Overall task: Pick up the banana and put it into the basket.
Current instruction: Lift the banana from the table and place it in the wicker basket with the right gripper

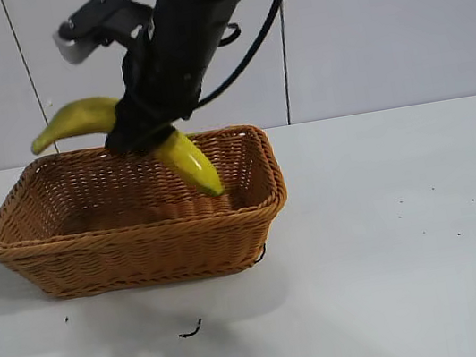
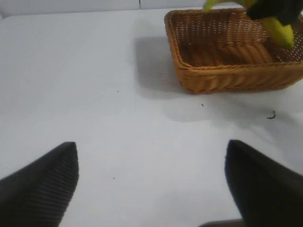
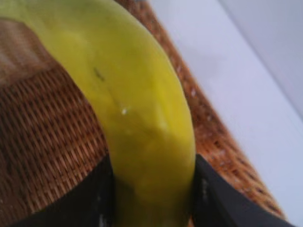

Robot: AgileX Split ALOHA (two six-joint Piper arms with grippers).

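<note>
The banana (image 1: 188, 157) hangs in the air over the basket (image 1: 140, 248), clamped near its middle by the right end effector (image 1: 142, 132). One greenish end sticks out past the basket's far left rim, and the other, yellower end slants down into the basket's inside, toward its right half; from the exterior view it seems to stop short of the woven floor, though that gap is hard to judge. In the right wrist view the banana (image 3: 142, 118) fills most of the picture, its skin pinched between two dark fingers (image 3: 213, 198) that press on it from either side, with the wicker wall and rim (image 3: 208, 137) just behind it. The right arm (image 1: 195, 22) comes down from the top of the exterior view, a black cable looping beside it. The basket sits on the white bench (image 1: 412, 250), toward the left of the exterior view, and a small dark scrap (image 1: 190, 332) lies on the bench just in front of it. The left end effector (image 2: 151, 189) is well apart from the basket (image 2: 227, 75), low over bare bench, its two dark fingers (image 2: 42, 189) spread wide with nothing between them; the banana (image 2: 279, 30) shows at the far edge of that view.
</note>
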